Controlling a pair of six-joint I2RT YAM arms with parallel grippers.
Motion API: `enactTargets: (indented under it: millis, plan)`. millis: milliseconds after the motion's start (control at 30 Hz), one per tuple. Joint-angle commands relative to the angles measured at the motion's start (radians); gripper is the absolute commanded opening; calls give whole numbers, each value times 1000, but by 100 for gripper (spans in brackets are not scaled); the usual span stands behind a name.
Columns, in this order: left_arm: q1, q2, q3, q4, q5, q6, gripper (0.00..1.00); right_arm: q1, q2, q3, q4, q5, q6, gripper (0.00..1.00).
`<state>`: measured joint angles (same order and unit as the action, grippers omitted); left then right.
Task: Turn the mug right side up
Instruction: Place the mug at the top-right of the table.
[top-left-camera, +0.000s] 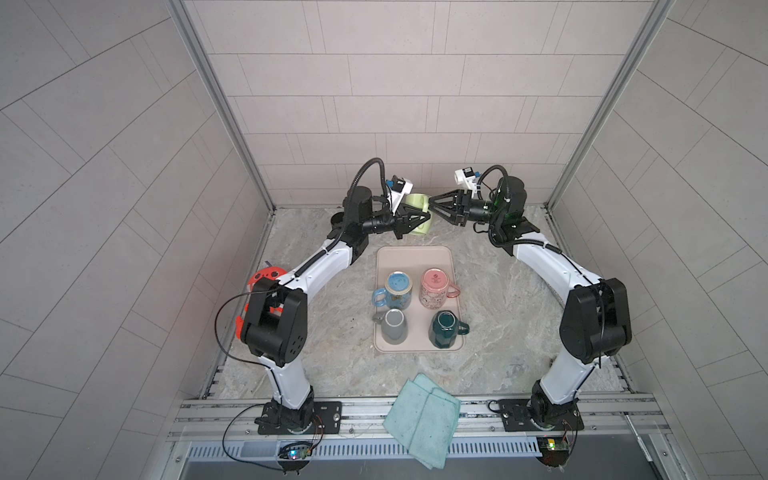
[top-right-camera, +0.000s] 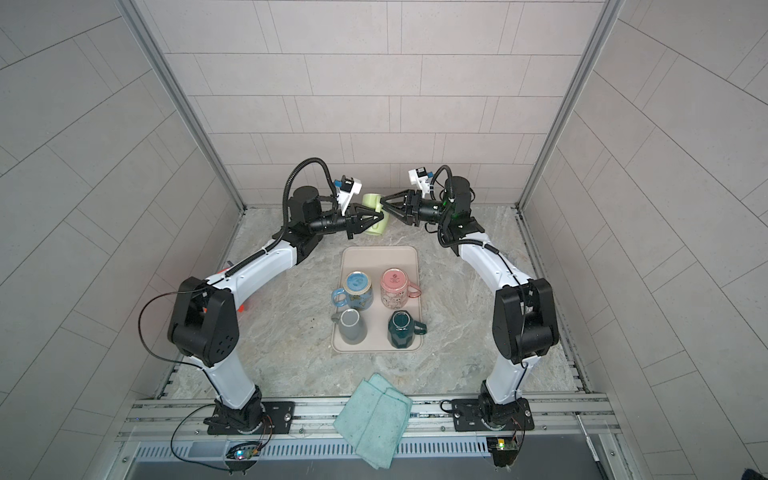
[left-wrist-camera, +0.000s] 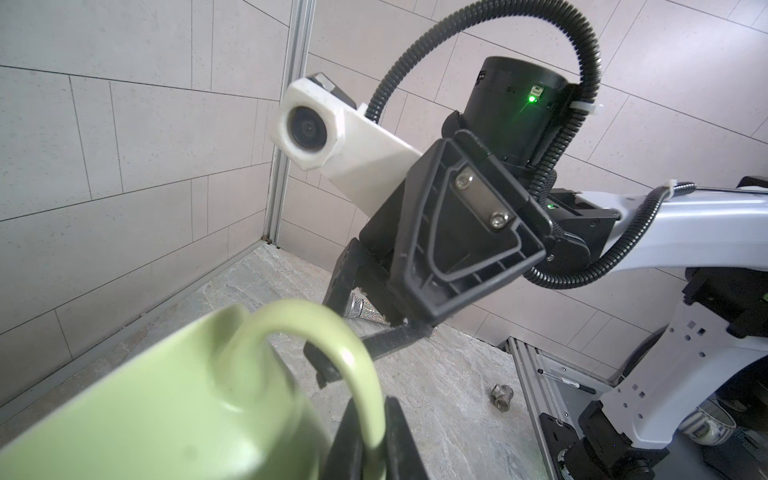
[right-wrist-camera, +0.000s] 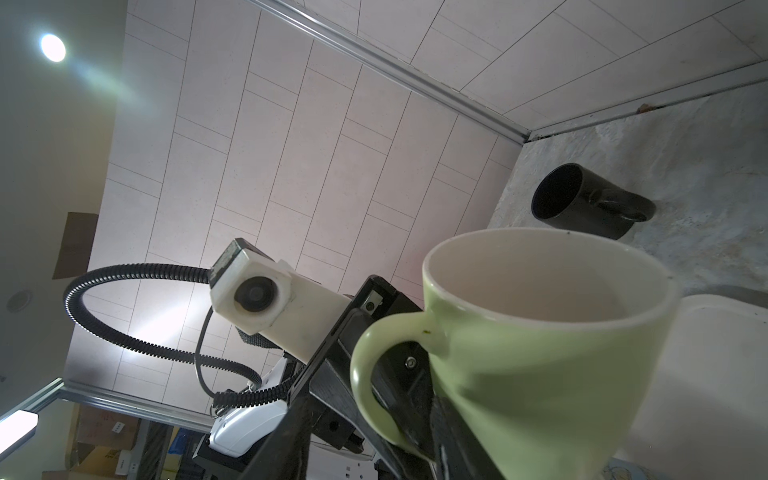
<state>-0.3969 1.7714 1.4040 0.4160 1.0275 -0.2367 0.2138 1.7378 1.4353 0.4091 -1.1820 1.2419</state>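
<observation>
A light green mug (top-left-camera: 423, 227) (top-right-camera: 376, 228) hangs tilted in the air above the back of the table, between both arms. My left gripper (top-left-camera: 428, 217) (top-right-camera: 381, 215) is shut on the mug's handle; in the left wrist view its fingers (left-wrist-camera: 392, 424) pinch the handle loop (left-wrist-camera: 353, 353) beside the mug body (left-wrist-camera: 166, 407). My right gripper (top-left-camera: 431, 202) (top-right-camera: 383, 200) faces it from the other side. Its jaws stand apart with the handle between them (left-wrist-camera: 322, 340). The right wrist view shows the mug's pale inside (right-wrist-camera: 540, 291) and the handle (right-wrist-camera: 365, 374).
A beige tray (top-left-camera: 415, 253) in mid-table holds a blue mug (top-left-camera: 392, 289), a pink mug (top-left-camera: 436, 286), a grey mug (top-left-camera: 392, 326) and a dark green mug (top-left-camera: 444, 328). A black mug (right-wrist-camera: 582, 203) stands at the back left. A teal cloth (top-left-camera: 424, 419) drapes over the front rail.
</observation>
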Motion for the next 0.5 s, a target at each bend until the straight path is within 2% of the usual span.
enactTargets:
  millis: [0,233,467]
  plan:
    - [-8,-66,47,132,31,9,0,20,24,25,50,-14,33,47]
    - [-10,-55,38,186,59,-45,0,27,97,26,419,-25,330,43]
    - [-14,-53,26,198,82,-71,0,30,117,36,463,-30,364,39]
